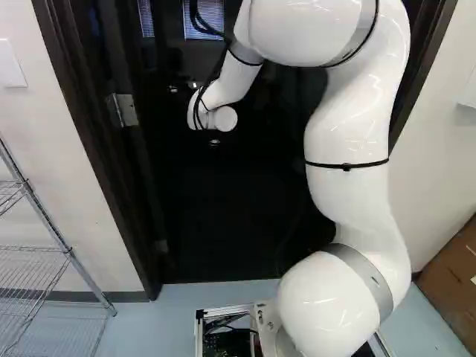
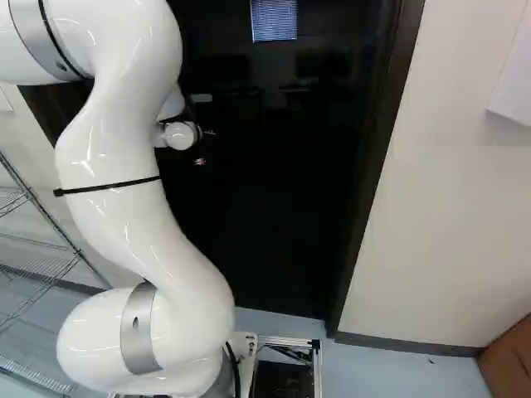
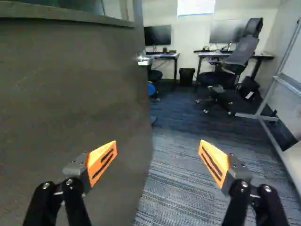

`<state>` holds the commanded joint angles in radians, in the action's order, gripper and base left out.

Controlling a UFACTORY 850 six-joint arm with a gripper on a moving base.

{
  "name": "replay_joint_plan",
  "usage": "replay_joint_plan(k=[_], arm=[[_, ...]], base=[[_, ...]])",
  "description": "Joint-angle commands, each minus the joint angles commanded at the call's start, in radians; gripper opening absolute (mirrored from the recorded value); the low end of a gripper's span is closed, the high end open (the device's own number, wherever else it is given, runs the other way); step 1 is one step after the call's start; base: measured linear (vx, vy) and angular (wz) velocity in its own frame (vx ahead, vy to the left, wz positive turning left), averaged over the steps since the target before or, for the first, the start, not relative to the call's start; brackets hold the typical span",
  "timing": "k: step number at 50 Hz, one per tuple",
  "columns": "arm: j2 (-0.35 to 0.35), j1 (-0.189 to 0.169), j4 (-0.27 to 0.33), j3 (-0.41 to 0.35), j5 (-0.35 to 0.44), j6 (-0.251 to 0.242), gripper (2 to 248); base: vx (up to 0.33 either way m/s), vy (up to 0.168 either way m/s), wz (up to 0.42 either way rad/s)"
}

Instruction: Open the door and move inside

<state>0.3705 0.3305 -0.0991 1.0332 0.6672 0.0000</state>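
The gripper (image 1: 215,141) barely shows against the dark doorway (image 1: 223,216) in the left base view, below the arm's white wrist. In the wrist view the gripper (image 3: 158,155) stands open, orange pads wide apart and nothing between them. One finger overlaps the broad grey door (image 3: 75,89) in that view; whether they touch cannot be told. The door stands ajar, its free edge ahead of the gap between the fingers. A metal handle (image 3: 144,59) sits near that edge, farther ahead than the fingertips.
Through the opening are carpet (image 3: 174,174), desks (image 3: 235,54), an office chair (image 3: 235,52) and a bin (image 3: 186,75). A whiteboard stand (image 3: 268,101) lies opposite the door. Dark frame posts (image 2: 377,166) flank the doorway; a wire shelf (image 1: 52,230) and brown box (image 1: 450,286) stand outside.
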Motion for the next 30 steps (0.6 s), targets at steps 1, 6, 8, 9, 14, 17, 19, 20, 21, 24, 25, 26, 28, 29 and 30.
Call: replay_joint_plan(k=[1,6,8,9,14,17,19,20,21,24,25,26,28,29,30], arm=[[-0.004,-0.002,0.000,-0.004,0.000,0.000,247],[-0.021,-0.013,0.000,-0.025,0.000,0.000,247],[-0.028,-0.017,0.000,-0.034,0.000,0.000,247],[-0.032,-0.019,0.000,-0.038,0.000,0.000,247],[-0.049,-0.030,0.001,-0.059,0.000,0.000,247],[-0.059,-0.037,0.004,-0.071,0.000,0.000,247],[-0.066,-0.041,0.006,-0.079,0.000,0.000,247],[-0.069,-0.043,0.008,-0.083,0.000,0.000,247],[-0.073,-0.045,0.009,-0.087,0.000,0.000,247],[-0.083,-0.052,0.015,-0.099,0.000,0.000,247],[-0.086,-0.054,0.017,-0.103,0.000,0.000,247],[-0.090,-0.057,0.019,-0.106,0.000,0.000,247],[-0.096,-0.061,0.024,-0.114,0.000,0.000,247],[-0.100,-0.064,0.026,-0.118,0.000,0.000,247],[-0.103,-0.066,0.029,-0.122,0.000,0.000,247]], base=[[0.000,0.000,0.000],[0.000,0.000,0.000],[0.000,0.000,0.000],[0.000,0.000,0.000],[0.000,0.000,0.000],[0.000,0.000,0.000],[0.000,0.000,0.000],[0.000,0.000,0.000],[0.000,0.000,0.000],[0.000,0.000,0.000],[0.000,0.000,0.000],[0.000,0.000,0.000],[0.000,0.000,0.000],[0.000,0.000,0.000],[0.000,0.000,0.000]])
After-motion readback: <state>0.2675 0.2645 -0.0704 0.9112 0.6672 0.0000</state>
